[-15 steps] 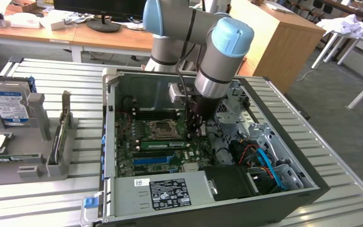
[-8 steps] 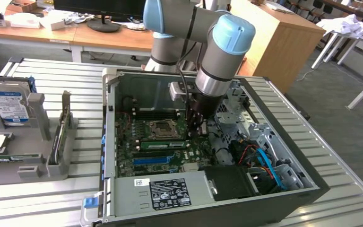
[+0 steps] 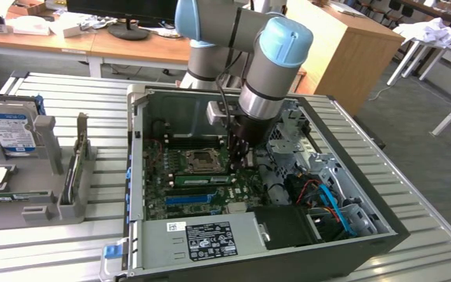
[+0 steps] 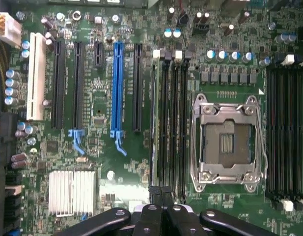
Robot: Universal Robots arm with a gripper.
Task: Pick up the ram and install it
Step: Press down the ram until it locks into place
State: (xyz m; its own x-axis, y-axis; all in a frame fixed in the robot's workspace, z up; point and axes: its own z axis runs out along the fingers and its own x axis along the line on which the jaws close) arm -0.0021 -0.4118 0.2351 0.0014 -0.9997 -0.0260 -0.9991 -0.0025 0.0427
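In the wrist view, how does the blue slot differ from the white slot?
The blue slot is narrow; the white slot is broader. The blue slot ends in a blue latch; the white slot shows none. Both are empty and lie parallel on the green motherboard.

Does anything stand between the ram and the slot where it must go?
Nothing visible does. The ram appears to sit in a black slot beside the CPU socket, under the end effector.
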